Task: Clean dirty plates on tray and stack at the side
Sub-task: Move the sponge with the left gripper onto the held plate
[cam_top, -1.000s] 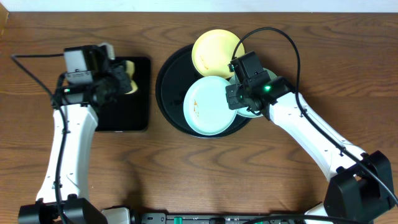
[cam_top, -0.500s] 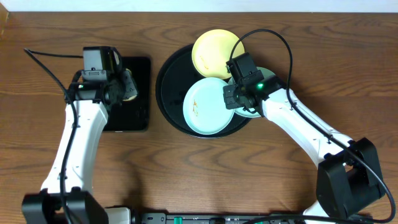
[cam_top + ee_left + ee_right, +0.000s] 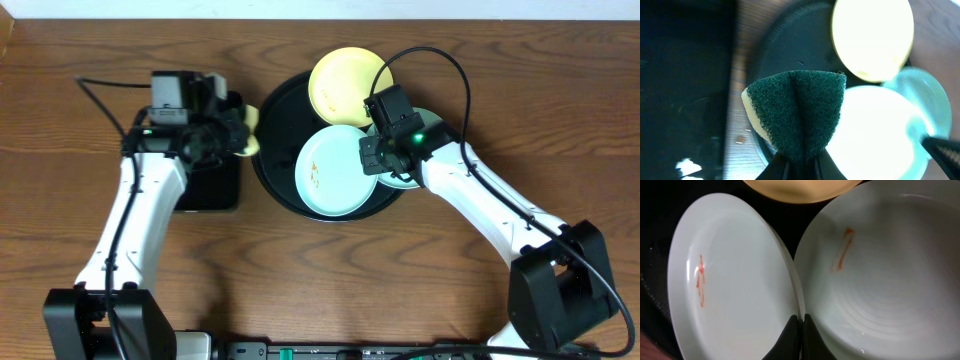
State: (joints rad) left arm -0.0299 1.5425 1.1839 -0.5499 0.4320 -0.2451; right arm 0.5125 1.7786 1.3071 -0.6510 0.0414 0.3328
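Observation:
Three plates lie on the round black tray [image 3: 266,150]: a pale yellow plate [image 3: 348,82] at the back, a pale blue-green plate [image 3: 332,172] in front, and a second blue-green plate [image 3: 420,128] mostly under my right arm. Both blue-green plates carry orange smears: on the near one [image 3: 700,280], on the other [image 3: 842,250]. My right gripper [image 3: 368,160] is shut on the near plate's [image 3: 735,280] right rim. My left gripper [image 3: 238,135] is shut on a folded green-and-yellow sponge [image 3: 797,115], just off the tray's left edge.
A smaller rectangular black tray [image 3: 205,185] lies left of the round one, partly under my left arm. Bare wooden table [image 3: 300,280] surrounds both trays. My right arm's cable [image 3: 455,70] loops above the plates.
My left arm has swung right with the sponge, from over the rectangular tray to the round tray's left edge. The right gripper has kept its hold on the plate rim.

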